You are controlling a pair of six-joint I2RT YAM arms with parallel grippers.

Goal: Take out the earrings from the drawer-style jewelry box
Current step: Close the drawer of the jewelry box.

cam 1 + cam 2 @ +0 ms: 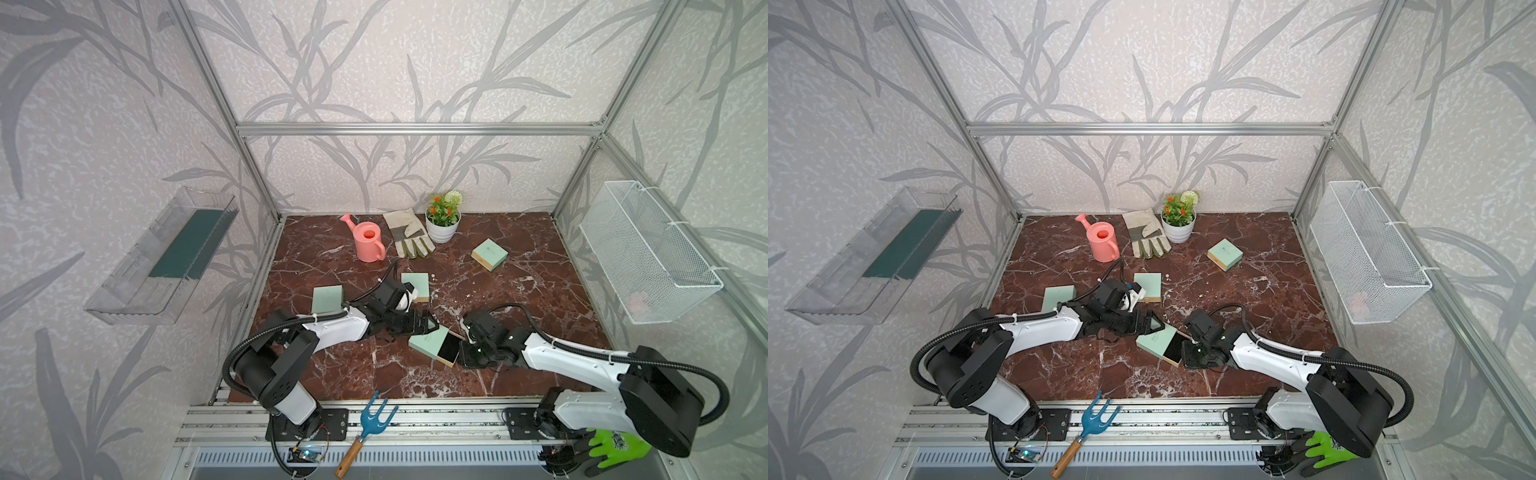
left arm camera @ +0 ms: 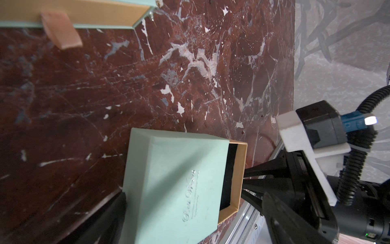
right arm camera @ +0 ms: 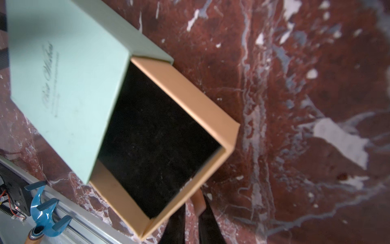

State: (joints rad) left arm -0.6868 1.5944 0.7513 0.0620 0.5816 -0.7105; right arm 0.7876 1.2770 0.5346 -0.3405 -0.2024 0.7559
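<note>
Low over the marble [image 1: 519,291], both arms stretch nearly flat toward the box [image 1: 426,343] at 6 o'clock, the left from 8, the right from 4. The left gripper [image 1: 428,325] stands spread wide at the box's far end. The right gripper [image 1: 466,344] is slightly open at the tab [image 3: 198,200] of the part-drawn drawer [image 3: 160,131]. Tiny pale earrings [image 2: 152,15] lie just beside a second box [image 1: 414,286] at 12 o'clock.

Lab cell: aluminium frame [image 1: 415,129], wallpaper panels [image 1: 374,62]

Both arms reach low toward the middle. The left gripper [image 1: 429,324] is spread wide; the right gripper [image 3: 192,211] is slightly open at a small tab [image 3: 198,199].
</note>
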